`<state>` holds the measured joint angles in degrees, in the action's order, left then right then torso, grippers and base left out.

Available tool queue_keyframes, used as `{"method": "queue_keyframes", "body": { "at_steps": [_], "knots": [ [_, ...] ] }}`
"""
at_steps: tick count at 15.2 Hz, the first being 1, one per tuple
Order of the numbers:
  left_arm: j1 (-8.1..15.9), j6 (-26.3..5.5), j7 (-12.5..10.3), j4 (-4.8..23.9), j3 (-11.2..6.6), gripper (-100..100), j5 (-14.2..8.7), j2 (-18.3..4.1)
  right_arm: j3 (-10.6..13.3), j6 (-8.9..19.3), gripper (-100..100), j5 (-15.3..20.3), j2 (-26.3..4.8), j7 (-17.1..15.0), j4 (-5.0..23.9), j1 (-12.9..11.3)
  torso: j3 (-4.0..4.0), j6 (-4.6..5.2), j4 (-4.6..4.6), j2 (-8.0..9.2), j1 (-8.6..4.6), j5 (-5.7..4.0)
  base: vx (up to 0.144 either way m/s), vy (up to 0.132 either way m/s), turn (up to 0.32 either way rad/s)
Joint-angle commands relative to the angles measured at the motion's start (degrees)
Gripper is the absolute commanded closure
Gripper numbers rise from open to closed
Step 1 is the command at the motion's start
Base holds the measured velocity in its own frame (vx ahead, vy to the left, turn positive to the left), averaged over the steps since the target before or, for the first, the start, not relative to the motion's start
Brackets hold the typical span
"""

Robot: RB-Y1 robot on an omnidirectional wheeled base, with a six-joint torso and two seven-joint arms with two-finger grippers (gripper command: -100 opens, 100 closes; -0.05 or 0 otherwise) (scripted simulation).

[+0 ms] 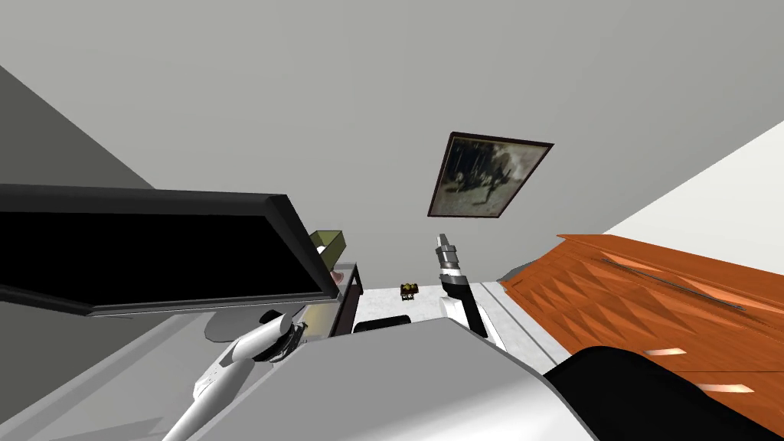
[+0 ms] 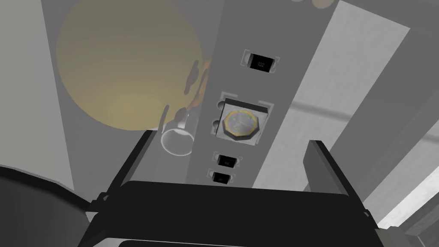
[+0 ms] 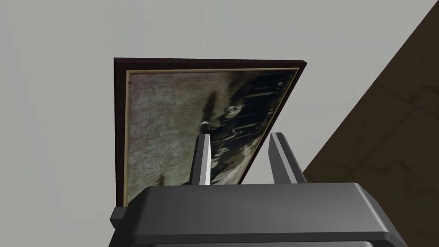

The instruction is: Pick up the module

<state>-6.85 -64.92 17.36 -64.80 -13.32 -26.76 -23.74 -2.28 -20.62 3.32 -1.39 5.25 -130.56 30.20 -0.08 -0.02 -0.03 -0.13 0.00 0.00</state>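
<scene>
Got the left jaws spread wide with nothing in them, right up close to the module [image 2: 242, 85]: a grey strip with a few small black chips and an eight-sided part in a square mount. Seeing that strip run up between the two fingers [image 2: 138, 159], apparently touching neither. Also spotting a blurry yellowish ball [image 2: 128, 64] and a pale ring [image 2: 176, 141] just beside the strip. From the head, finding the left arm [image 1: 230, 366] reaching in low over the grey worktop [image 1: 92, 383], under the bottom edge of a black monitor [image 1: 145, 253]. Noticing a small yellow and black thing [image 1: 409, 290] on a white surface further ahead. Holding the right arm [image 1: 458, 287] up in the middle, jaws a little parted, gripping nothing.
</scene>
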Motion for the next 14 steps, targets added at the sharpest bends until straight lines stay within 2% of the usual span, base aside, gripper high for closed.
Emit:
{"method": "queue_keyframes", "body": {
  "at_steps": [1, 2, 4, 7, 8, 9, 13, 14],
  "knots": [
    [0.0, 0.0, 0.0, 0.0, 0.0, -100, 0.0, 0.0, 0.0, 0.0, 0, 0.0, 0.0, 0.0, 0.0, 0.0, 0.0, 0.0, 0.0, 0.0, 0.0, 0.0, 0.007, 0.015, -0.035],
    [0.34, 1.7, -0.3, 1.91, 0.57, -100, 0.61, 1.0, 0.0, 0.0, 0, 0.0, 0.0, 0.0, 0.0, 0.0, 0.01, -0.01, 0.0, 0.01, -0.02, -0.01, 0.003, 0.029, -0.021],
    [0.43, 2.23, -0.37, 2.39, 0.72, -100, 0.77, 1.25, 0.0, 0.0, 0, 0.0, 0.0, 0.0, 0.0, 0.0, 0.02, -0.01, 0.01, 0.03, 0.03, 0.01, 0.005, 0.041, -0.019],
    [0.88, 4.83, -0.72, 4.77, 1.45, -100, 1.58, 2.46, 0.0, 0.0, 0, 0.0, 0.0, 0.0, 0.0, 0.0, 0.02, -0.01, 0.01, 0.04, 0.08, 0.02, 0.0, 0.047, -0.018],
    [0.94, 3.75, -0.44, 4.25, 1.12, -100, 1.16, 1.88, 0.0, 0.0, 0, 0.0, 0.0, 0.0, 0.0, 0.0, 0.03, -0.01, 0.01, 0.05, 0.09, 0.02, -0.003, 0.031, -0.013],
    [1.07, 4.19, -0.39, 4.67, 1.17, 100, 1.19, 1.94, 0.0, 0.0, 0, 0.0, 0.0, 0.0, 0.0, 0.0, 0.03, -0.02, 0.01, 0.06, 0.06, 0.01, -0.001, 0.012, -0.003],
    [0.85, 3.88, -0.37, 4.74, 1.23, 100, 1.17, 1.99, 0.0, 0.0, 0, 0.0, 0.01, 0.0, 0.0, 0.0, -0.06, 0.13, 0.05, -0.17, 0.28, 0.19, -0.006, 0.0, 0.01],
    [0.52, 2.75, -0.44, 2.86, 0.86, 100, 0.93, 1.49, 0.0, 0.0, 0, 0.0, 0.0, 0.0, 0.0, 0.0, -0.08, 0.13, 0.05, -0.21, 0.31, 0.19, -0.002, -0.019, 0.006]
  ]
}}
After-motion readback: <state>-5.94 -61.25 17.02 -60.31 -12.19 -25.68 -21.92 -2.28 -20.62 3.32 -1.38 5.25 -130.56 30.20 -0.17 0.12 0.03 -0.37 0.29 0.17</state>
